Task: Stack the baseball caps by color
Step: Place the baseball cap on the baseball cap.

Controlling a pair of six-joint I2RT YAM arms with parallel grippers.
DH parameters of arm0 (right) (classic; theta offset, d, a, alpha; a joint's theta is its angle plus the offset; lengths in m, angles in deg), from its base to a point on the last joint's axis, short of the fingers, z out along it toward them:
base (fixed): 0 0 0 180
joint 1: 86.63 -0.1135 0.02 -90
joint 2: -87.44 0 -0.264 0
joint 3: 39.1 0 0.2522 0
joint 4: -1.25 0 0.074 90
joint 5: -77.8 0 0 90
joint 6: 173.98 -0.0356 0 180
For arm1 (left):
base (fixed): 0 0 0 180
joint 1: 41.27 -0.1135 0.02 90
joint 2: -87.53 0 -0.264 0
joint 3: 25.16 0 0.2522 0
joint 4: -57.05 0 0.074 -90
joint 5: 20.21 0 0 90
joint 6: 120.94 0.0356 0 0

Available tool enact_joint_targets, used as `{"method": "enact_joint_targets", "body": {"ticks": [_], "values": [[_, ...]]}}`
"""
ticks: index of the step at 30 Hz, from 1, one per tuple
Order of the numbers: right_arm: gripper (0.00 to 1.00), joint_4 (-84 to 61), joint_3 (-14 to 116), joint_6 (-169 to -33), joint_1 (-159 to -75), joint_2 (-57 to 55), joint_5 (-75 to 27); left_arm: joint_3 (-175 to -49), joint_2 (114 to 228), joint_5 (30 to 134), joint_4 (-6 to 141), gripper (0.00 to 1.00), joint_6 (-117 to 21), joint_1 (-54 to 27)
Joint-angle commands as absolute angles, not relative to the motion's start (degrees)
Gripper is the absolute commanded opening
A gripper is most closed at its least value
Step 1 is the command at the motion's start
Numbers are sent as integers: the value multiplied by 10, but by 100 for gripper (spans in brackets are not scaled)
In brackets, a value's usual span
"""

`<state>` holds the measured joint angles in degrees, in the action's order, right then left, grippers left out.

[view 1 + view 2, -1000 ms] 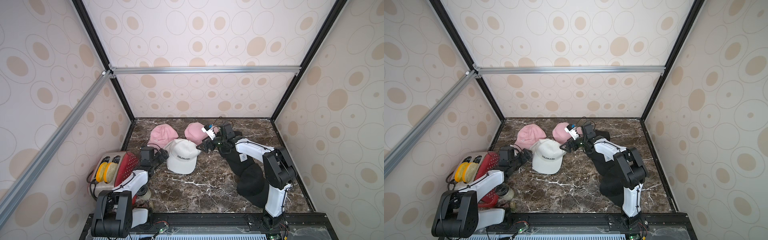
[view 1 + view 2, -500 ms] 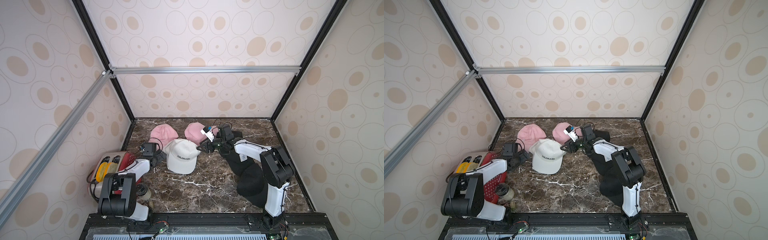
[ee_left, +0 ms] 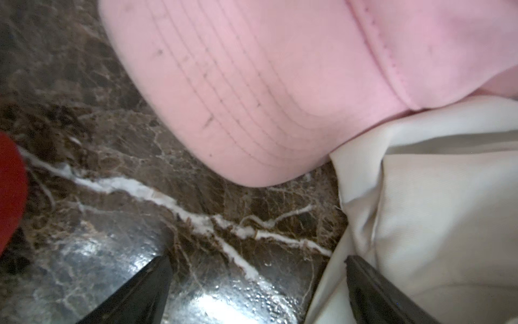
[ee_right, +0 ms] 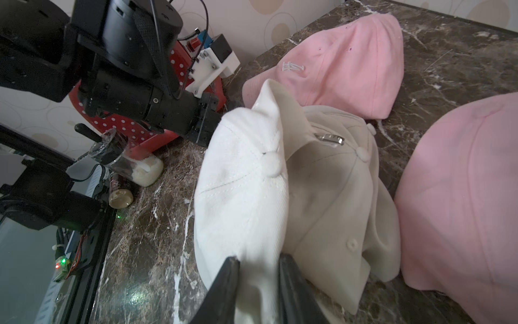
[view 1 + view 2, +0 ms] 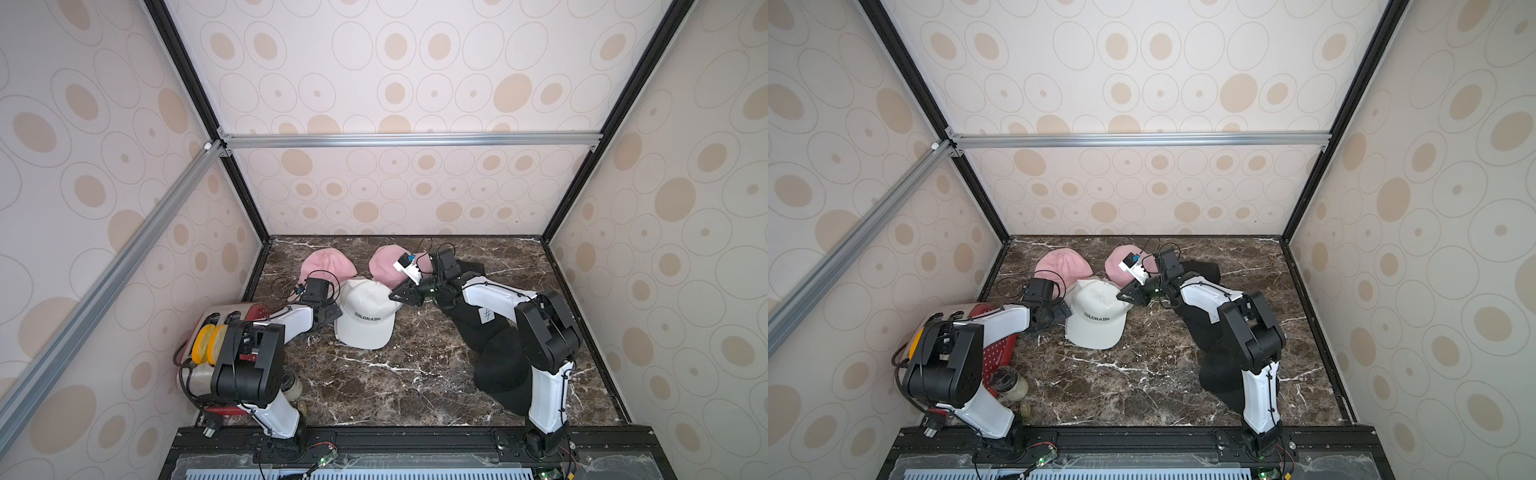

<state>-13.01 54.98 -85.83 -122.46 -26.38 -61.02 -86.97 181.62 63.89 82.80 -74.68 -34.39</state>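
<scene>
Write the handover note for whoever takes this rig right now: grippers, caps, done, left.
Left gripper: open, holding nothing, at the edge of the white caps.
Right gripper: closing on the edge of the top white cap.
White caps: piled in the middle; at least two layers show in the right wrist view.
One pink cap and the other pink cap: side by side at the back, apart, unstacked.
Black caps: overlapping under the right arm, partly hidden.
Done: whites gathered.
Left: square the whites, stack the pinks, check the blacks.
</scene>
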Motion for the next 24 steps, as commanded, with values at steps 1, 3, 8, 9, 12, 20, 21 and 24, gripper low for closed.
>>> {"method": "enact_joint_targets", "body": {"ticks": [1, 3, 8, 9, 12, 20, 21, 24], "values": [[11, -153, 586, -857, -1232, -279, -634, -883, 1831, 656, 853, 98, -719, -342], [6, -168, 603, -849, -1236, -286, -634, -882, 1832, 658, 853, 98, -718, -343], [2, -211, 651, -844, -1248, -317, -589, -880, 1825, 658, 856, 98, -715, -343], [2, -219, 658, -845, -1249, -325, -579, -881, 1822, 659, 858, 98, -713, -343], [0, -227, 662, -848, -1249, -343, -559, -879, 1806, 654, 863, 99, -708, -343], [0, -227, 654, -870, -1249, -351, -538, -872, 1822, 701, 838, 97, -696, -342], [0, -228, 650, -873, -1249, -348, -540, -871, 1824, 713, 833, 97, -694, -341], [0, -215, 617, -884, -1249, -324, -542, -859, 1824, 740, 811, 96, -693, -331]]}}
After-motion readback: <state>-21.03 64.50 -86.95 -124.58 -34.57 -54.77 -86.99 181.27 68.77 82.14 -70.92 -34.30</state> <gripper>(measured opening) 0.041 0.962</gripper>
